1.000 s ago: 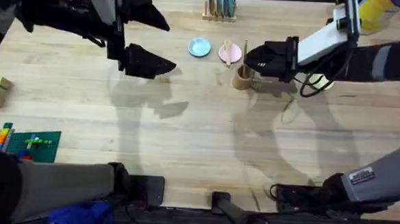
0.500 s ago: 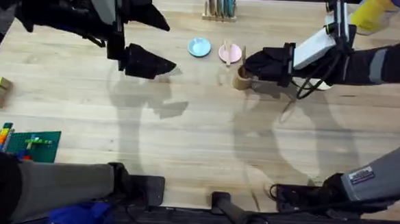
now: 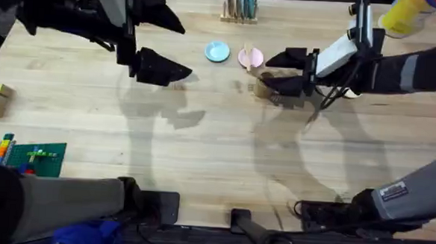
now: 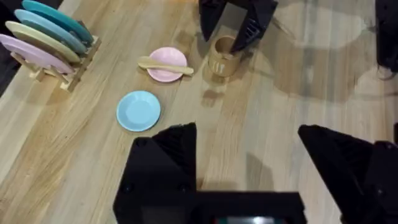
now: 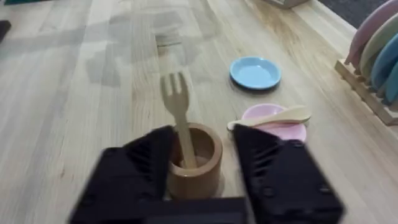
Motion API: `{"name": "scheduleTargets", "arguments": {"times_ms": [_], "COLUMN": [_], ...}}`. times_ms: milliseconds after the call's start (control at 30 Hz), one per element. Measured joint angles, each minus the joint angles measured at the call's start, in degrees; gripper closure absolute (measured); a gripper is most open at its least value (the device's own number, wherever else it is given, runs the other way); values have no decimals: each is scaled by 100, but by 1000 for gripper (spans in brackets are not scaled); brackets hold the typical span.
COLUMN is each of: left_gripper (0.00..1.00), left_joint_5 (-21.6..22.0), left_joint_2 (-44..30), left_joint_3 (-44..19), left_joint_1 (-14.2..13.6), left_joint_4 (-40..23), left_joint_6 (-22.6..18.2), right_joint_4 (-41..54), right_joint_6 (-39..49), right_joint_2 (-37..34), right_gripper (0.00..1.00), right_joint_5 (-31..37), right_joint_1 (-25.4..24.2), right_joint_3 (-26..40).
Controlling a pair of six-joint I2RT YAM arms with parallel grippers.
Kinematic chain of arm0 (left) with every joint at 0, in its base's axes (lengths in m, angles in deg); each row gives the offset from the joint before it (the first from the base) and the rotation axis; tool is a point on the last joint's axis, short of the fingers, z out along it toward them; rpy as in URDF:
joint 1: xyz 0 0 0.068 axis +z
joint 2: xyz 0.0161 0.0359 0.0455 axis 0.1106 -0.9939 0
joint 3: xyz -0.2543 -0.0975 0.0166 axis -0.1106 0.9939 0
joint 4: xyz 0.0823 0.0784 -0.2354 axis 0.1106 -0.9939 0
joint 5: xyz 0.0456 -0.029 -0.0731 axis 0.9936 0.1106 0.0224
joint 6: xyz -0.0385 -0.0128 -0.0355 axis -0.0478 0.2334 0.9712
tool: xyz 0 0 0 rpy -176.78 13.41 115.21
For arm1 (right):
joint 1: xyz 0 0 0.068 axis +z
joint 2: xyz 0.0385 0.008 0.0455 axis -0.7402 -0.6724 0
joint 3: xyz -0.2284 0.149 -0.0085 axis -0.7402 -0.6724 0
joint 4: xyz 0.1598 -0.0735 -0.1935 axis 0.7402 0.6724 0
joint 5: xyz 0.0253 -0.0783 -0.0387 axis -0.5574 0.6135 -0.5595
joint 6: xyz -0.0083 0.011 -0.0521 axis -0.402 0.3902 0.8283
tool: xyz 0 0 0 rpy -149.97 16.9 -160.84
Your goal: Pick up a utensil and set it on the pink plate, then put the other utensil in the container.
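Fork point(image 5: 178, 112) stands tines-up inside the tan cup point(image 5: 193, 163), handle leaning on the rim, and the right gripper point(image 5: 202, 158) has its jaws about half open just above that cup, gripping nothing. Just beyond the cup lies the wooden spoon point(image 5: 273, 117), resting across the pink plate point(image 5: 278, 127), with the light blue plate point(image 5: 255, 71) a little farther on; all sit near the table's point(image 3: 201, 151) far edge, close to the plate rack point(image 4: 46, 46). The left gripper point(image 4: 249, 168) hangs over bare wood toward the far left, its jaws parted wide and empty.
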Motion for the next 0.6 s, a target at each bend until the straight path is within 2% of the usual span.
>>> {"name": "scheduleTargets", "arguments": {"times_ms": [100, 133, 200, 433, 600], "left_gripper": [5, 5, 5, 5, 5], "left_joint_5": [0, 0, 0, 0, 0], "left_joint_2": [0, 0, 0, 0, 0], "left_joint_3": [0, 0, 0, 0, 0], "left_joint_1": [0, 0, 0, 0, 0], "left_joint_4": [0, 0, 0, 2, 1], "left_joint_6": [0, 0, 0, 0, 0], "right_joint_4": [6, -1, 2, -173, -173], "right_joint_6": [0, 11, 17, -371, -845], "right_joint_2": [0, 0, 0, 52, 652], "right_gripper": [137, 36, 7, 5, 4], "right_joint_5": [6, 6, 8, 13, 45], "right_joint_1": [0, 0, 0, 0, 11], "right_joint_3": [-4, -4, -4, -13, -37]}}
